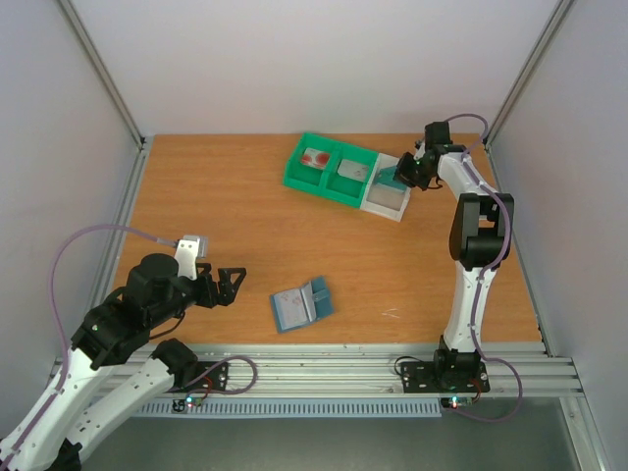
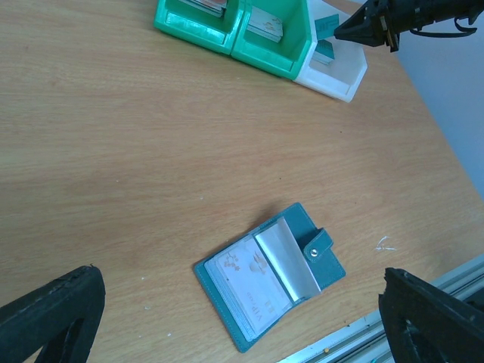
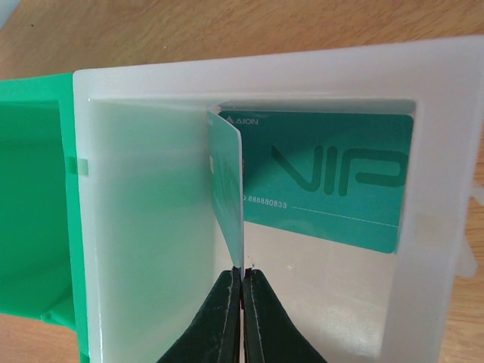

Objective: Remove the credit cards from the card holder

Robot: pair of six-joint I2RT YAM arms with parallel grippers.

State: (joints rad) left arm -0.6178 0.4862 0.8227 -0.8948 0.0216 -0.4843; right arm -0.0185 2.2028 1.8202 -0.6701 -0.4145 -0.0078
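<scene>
From above, the card holder (image 1: 301, 305) lies open on the table (image 1: 196, 196), near the left gripper (image 1: 234, 287), whose jaws are spread. The right gripper (image 1: 397, 177) hangs over the white bin (image 1: 386, 199).

At the left wrist, the spread fingers (image 2: 53, 318) frame the open card holder.

At the right wrist, the jaws pinch a teal card (image 3: 227, 197) standing on edge in the bin, beside a flat teal card (image 3: 325, 181).
</scene>
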